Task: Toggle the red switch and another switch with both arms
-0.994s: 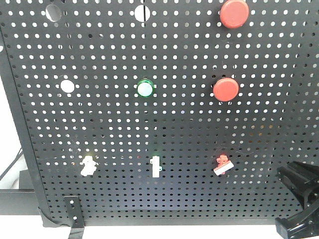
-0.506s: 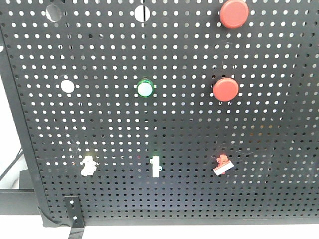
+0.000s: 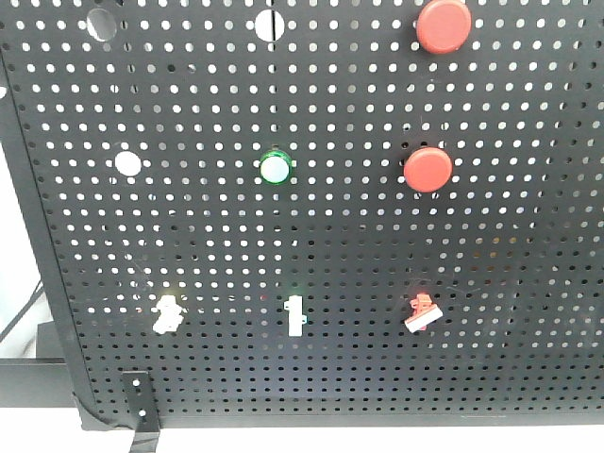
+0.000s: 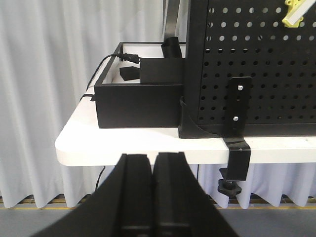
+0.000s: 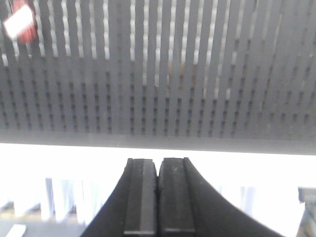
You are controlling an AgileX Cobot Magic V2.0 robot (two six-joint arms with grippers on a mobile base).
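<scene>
The red switch [image 3: 423, 312], a tiny toggle with a red base and white lever, sits low right on the black pegboard [image 3: 359, 236]; the right wrist view shows it blurred at top left [image 5: 20, 24]. The pale yellow switch [image 3: 167, 313] sits low left, and shows at the top right of the left wrist view [image 4: 294, 14]. No arm appears in the front view. My left gripper [image 4: 152, 160] is shut and empty, below the table edge. My right gripper [image 5: 158, 165] is shut and empty, low before the board.
A green-based white toggle [image 3: 296, 316] sits between the two switches. Two large red push buttons [image 3: 428, 170] and a green round button [image 3: 275, 168] are higher up. A black box [image 4: 138, 101] stands on the white table [image 4: 98, 145]; a clamp [image 4: 238, 148] grips the table's edge.
The right gripper, visible at the lower right corner of the front view two seconds ago, has left that view. The board and switches look unchanged.
</scene>
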